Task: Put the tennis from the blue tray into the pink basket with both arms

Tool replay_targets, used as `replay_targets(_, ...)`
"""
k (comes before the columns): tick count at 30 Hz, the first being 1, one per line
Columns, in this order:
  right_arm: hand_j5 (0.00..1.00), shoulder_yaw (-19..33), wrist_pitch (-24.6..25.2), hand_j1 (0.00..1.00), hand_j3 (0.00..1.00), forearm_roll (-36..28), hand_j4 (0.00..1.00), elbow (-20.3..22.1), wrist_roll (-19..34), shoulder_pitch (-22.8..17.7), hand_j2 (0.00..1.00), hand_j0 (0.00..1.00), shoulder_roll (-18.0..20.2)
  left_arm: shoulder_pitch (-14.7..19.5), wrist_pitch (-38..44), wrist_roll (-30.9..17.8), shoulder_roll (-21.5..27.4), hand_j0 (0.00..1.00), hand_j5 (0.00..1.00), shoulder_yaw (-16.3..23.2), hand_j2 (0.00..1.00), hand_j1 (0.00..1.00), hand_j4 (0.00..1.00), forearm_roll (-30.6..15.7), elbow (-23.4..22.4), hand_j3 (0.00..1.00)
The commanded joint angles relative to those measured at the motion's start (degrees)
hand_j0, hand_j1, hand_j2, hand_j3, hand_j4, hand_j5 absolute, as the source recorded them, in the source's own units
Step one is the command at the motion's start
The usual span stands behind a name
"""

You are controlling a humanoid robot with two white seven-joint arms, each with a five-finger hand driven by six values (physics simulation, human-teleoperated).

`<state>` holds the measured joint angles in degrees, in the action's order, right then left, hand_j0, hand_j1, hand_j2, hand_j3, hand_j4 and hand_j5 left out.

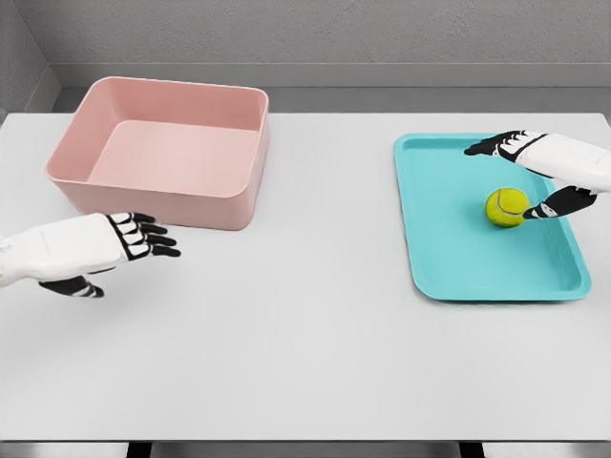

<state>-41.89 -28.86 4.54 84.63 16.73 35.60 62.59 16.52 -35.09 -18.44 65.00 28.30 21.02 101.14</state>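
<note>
A yellow-green tennis ball [506, 207] lies in the blue tray [449, 258] at the right of the table. My right hand [520, 176] hovers over the tray's right half, its fingers spread above the ball and its thumb [552, 206] close to the ball's right side, holding nothing. The pink basket [239, 181] stands at the back left, with nothing in it. My left hand [134, 250] floats just in front of the basket's near wall, with its fingers extended and the thumb below, holding nothing.
The white table [305, 363] stretches wide between the basket and the tray. A grey wall runs behind its far edge. The table's front edge lies near the bottom of the view.
</note>
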Motion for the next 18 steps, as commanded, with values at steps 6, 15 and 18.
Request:
replay_targets(6, 1.00, -1.18, 0.30, 1.00, 1.00, -0.32, 1.00, -0.25, -0.99, 0.00, 1.00, 1.00, 0.25, 0.79, 0.09, -0.19, -1.63, 1.00, 1.00, 0.70, 1.00, 1.00, 1.00, -0.46, 0.02, 1.00)
replay_targets(15, 1.00, -4.61, 1.44, 1.00, 1.00, -0.32, 1.00, -3.77, -0.12, -0.35, 1.00, 1.00, 0.08, 0.88, 0.09, -0.19, -1.54, 1.00, 1.00, 2.02, 1.00, 1.00, 1.00, -0.46, 0.02, 1.00)
replay_targets(18, 1.00, -4.70, 3.11, 1.00, 1.00, 0.64, 1.00, -3.86, 0.85, -0.26, 1.00, 1.00, -0.63, 0.88, 0.09, -0.19, -1.54, 1.00, 1.00, 2.02, 1.00, 1.00, 1.00, -0.54, 0.02, 1.00)
